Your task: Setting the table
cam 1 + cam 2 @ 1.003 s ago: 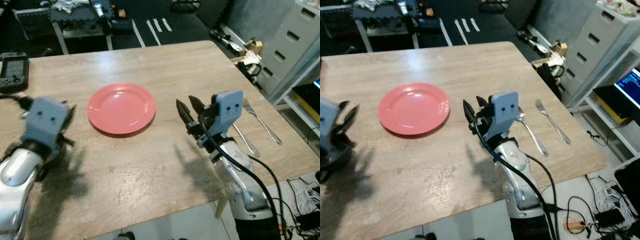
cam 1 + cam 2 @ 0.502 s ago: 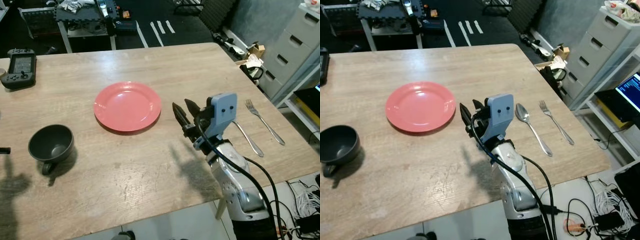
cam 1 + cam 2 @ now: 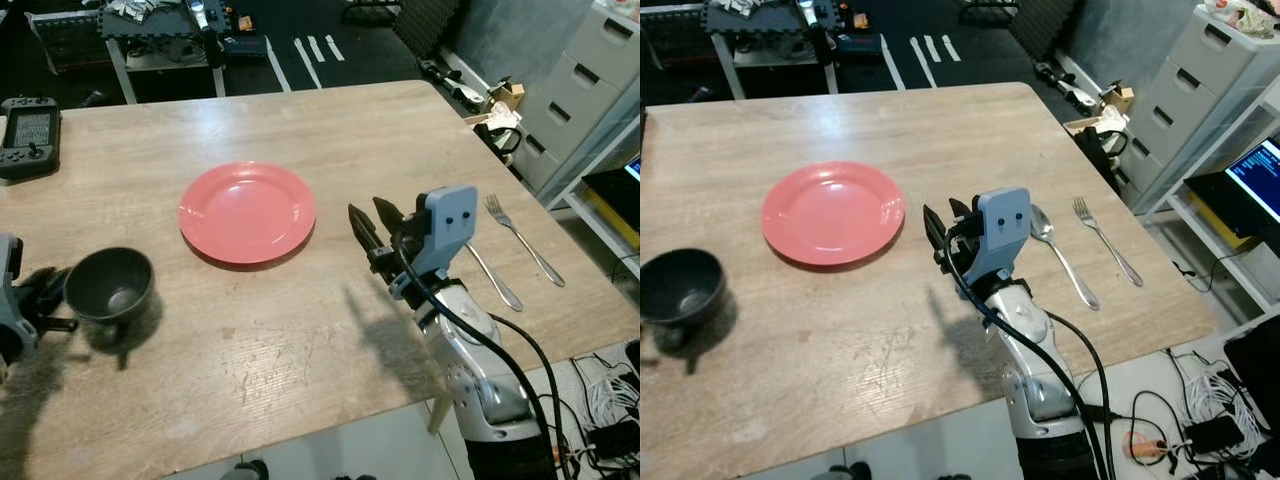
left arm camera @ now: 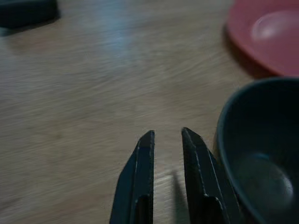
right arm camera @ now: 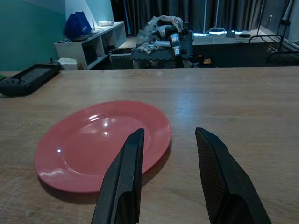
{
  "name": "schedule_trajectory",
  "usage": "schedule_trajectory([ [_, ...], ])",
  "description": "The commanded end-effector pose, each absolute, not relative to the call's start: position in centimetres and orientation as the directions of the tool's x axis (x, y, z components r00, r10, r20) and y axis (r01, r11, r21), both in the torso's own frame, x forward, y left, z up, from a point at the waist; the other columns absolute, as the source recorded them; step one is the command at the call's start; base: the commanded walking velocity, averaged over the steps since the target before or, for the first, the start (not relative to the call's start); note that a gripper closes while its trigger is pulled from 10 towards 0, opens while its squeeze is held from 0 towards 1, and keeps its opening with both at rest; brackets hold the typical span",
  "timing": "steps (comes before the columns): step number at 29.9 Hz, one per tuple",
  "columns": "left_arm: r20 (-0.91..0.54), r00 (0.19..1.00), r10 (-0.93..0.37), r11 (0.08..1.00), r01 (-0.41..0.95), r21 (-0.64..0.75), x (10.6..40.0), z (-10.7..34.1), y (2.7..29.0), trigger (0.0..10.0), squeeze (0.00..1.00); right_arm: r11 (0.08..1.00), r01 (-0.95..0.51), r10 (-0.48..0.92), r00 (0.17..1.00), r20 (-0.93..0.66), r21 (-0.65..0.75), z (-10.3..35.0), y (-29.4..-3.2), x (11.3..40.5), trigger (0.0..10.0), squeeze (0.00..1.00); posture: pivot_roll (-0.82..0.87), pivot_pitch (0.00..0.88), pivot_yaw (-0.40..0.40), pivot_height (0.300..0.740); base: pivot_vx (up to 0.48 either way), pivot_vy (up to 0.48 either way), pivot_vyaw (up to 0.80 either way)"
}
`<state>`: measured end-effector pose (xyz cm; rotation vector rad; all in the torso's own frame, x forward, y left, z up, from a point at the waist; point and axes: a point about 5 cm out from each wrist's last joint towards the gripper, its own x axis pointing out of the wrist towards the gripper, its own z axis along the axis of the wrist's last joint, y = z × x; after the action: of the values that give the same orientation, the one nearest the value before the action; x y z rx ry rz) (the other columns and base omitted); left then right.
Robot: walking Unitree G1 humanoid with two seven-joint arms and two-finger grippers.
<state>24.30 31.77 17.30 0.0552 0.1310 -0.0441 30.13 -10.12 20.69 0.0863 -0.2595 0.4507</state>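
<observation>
Surface (image 3: 300,360) of pale, wood-grained laminate carries the place setting. Centred on it lies the round, glossy red plastic plate (image 3: 247,213), likely the anchor of the setting. The right tool (image 3: 374,226) hovers just right of the plate, fingers parted and empty. The dark, smooth, rounded cup (image 3: 108,285) stands left of the plate; the left tool (image 4: 167,140), fingers narrowly parted and gripping nothing, sits beside its rim. The slim metal spoon (image 3: 1062,254) and fork (image 3: 1105,240) lie parallel at the right.
</observation>
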Motion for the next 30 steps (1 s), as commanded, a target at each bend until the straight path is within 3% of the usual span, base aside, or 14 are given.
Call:
schedule_trajectory([
  [1, -0.148, 0.983, -0.107, 0.994, 0.11, 0.009, 23.8, 16.7, 31.4, 10.0, 0.0, 0.904, -0.427, 0.406, 0.878, 0.255, 0.031, 20.4, -10.5, 30.1, 10.0, 0.0, 0.06, 0.134, 0.018, 0.74, 0.0, 0.0, 0.0],
  [11, -0.17, 0.964, -0.203, 0.979, 0.199, -0.04, 24.6, 15.5, 30.0, 10.0, 0.0, 0.9, -0.434, 0.413, 0.873, 0.259, 0.027, 20.6, -10.4, 30.3, 10.0, 0.0, 0.06, 0.13, 0.011, 0.74, 0.0, 0.0, 0.0],
  [26, -0.131, 0.905, -0.406, 0.912, 0.41, 0.009, 29.5, 15.7, 24.9, 10.0, 0.0, 0.827, -0.563, 0.546, 0.806, 0.23, 0.011, 20.3, -9.1, 29.0, 10.0, 0.0, 0.04, 0.126, 0.005, 0.74, 0.0, 0.0, 0.0],
  [30, -0.092, 0.871, -0.482, 0.876, 0.482, -0.022, 31.1, 16.1, 22.0, 10.0, 0.0, 0.799, -0.601, 0.588, 0.788, 0.183, 0.017, 19.3, -9.3, 28.5, 10.0, 0.0, 0.03, 0.128, 0.004, 0.74, 0.0, 0.0, 0.0],
])
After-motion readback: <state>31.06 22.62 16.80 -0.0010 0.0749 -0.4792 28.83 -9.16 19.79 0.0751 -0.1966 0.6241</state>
